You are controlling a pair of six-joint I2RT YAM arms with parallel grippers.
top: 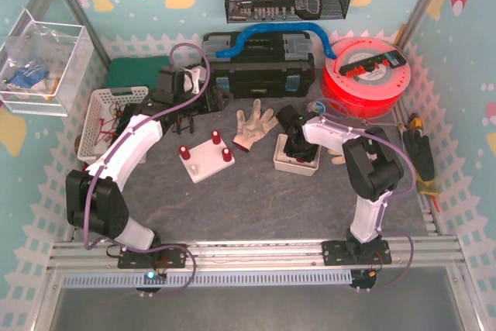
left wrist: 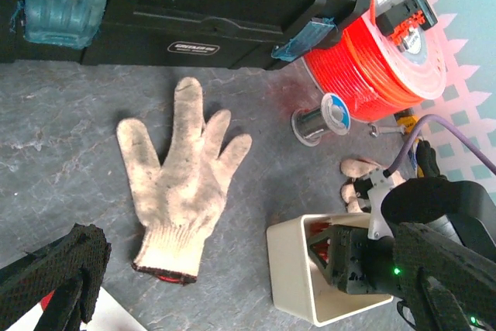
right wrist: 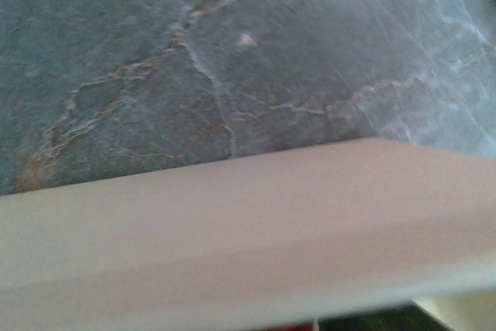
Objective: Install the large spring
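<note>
Holding our right gripper [top: 295, 153] in the white bin [left wrist: 288, 269], its opening unseen, left gripper [top: 184, 123] wide and empty, we expect a light, bouncy large spring, best gripped mid-coil.

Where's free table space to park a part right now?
Bare mat in front, between the peg block, the white box and the near edge. Narrow gap between block and box too. Crowded at the back: glove, toolbox, red spool, basket.
</note>
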